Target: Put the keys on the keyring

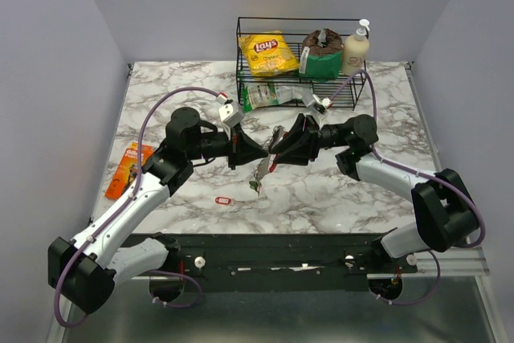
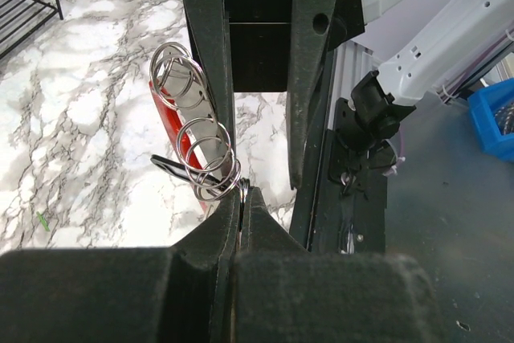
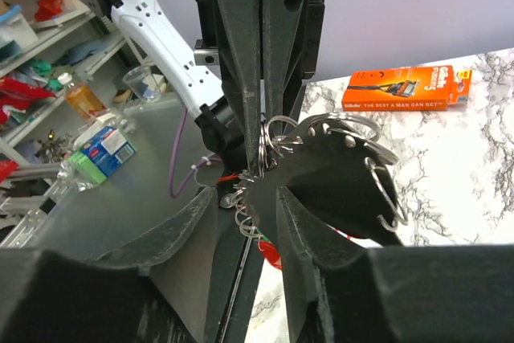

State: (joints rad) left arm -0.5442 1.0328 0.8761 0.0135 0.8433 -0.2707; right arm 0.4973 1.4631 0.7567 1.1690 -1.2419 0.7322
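Yellow crisp bag, upper centre of the top view, in the black wire rack: I read "Lay's" on its red roundel.
Orange flat razor carton, upper right of the right wrist view: I read "Gillette" and "THE BEST A MAN CAN GET" in white along the lower edge; the bigger line above I can't make out.
Same carton, left edge of the top view: print too small for me.
Green packet, on the rack's lower shelf: lettering unreadable.
Red oblong plastic key tag, lower centre: nothing I can read.
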